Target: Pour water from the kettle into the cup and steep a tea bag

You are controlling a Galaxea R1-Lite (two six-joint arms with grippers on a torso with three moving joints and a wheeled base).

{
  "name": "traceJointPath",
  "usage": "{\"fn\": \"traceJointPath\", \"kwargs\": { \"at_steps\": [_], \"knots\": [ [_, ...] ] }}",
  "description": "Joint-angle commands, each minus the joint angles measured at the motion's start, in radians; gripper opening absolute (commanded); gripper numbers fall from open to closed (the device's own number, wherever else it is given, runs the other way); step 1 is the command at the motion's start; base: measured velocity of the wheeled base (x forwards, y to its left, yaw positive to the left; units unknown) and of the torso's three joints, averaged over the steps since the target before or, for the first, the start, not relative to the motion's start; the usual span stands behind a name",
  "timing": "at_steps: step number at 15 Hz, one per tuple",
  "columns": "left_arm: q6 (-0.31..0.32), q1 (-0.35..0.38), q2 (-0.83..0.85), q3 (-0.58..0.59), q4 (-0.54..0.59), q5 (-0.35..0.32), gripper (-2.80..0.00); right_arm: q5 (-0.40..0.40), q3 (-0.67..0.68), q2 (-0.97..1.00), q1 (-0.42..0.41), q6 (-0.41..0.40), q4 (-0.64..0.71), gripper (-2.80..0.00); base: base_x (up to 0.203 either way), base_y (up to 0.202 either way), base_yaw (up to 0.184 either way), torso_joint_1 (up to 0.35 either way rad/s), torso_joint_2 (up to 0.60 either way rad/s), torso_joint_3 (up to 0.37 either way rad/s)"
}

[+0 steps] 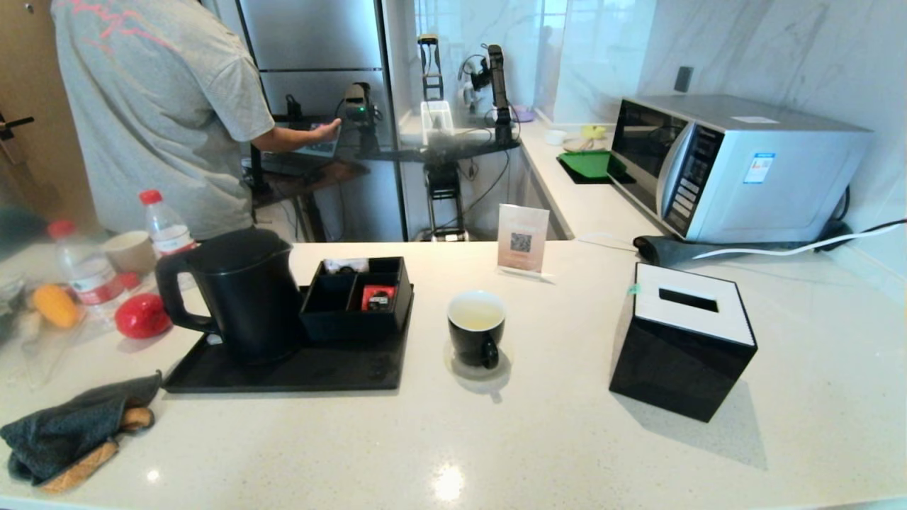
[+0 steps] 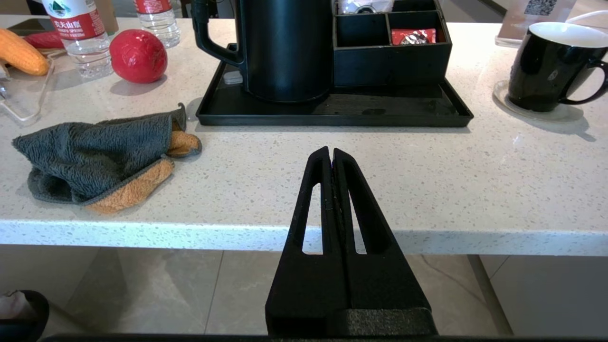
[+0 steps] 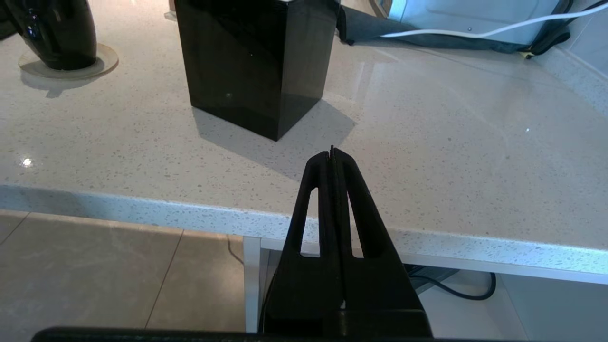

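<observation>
Left jaws: black two-finger left gripper (image 2: 331,151), closed, nothing between; hangs off the near edge of the speckled white stone desk (image 2: 427,190), tips just over its rim.
Right jaws: black two-finger right gripper (image 3: 332,150), closed, holding nothing; also at the near desk edge, tips over the rim.
Cloth: crumpled dark grey & orange microfibre cloth (image 2: 99,161), on desk, near left jaws, to their left.
Tray: flat black rectangular tray (image 2: 332,111), straight ahead of left jaws, beyond bare desk.
Kettle: matte black jug-shaped kettle w/ loop handle (image 1: 241,297), upright on tray's left part, lid on, handle pointing left; ahead & slightly left of left jaws.
Organiser: black compartment box (image 1: 358,297), on tray touching or just beside kettle, right of it; red packet (image 1: 378,297) in one compartment.
Cup: glossy black mug w/ white inside (image 1: 476,329), on a round coaster, right of tray, ahead-right of left jaws, ahead-left of right jaws; ear handle faces robot.
Water: pale yellowish liquid (image 1: 476,316) in the cup.
Tea bag: cannot tell where it is.
Tissue box: glossy black cube w/ white slotted top (image 1: 684,340), ahead of right jaws, slightly left.
Far left: red-capped plastic bottles (image 1: 164,227), red round fruit (image 1: 142,315), beyond the cloth.
</observation>
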Motion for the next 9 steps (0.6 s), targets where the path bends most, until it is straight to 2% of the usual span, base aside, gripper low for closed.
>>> {"fn": "traceJointPath", "kwargs": {
  "at_steps": [1,9],
  "knots": [
    [-0.002,0.0,0.0,0.0,0.0,0.001,-2.8,0.0,0.0,-0.006,0.0,-0.001,0.0,-2.8,0.0,0.0,0.0,0.0,0.0,0.0],
    [0.0,0.0,0.0,0.0,0.0,0.001,-2.8,0.0,0.0,-0.006,0.0,0.024,0.0,-2.8,0.0,0.0,0.0,0.0,0.0,0.0]
  ]
}}
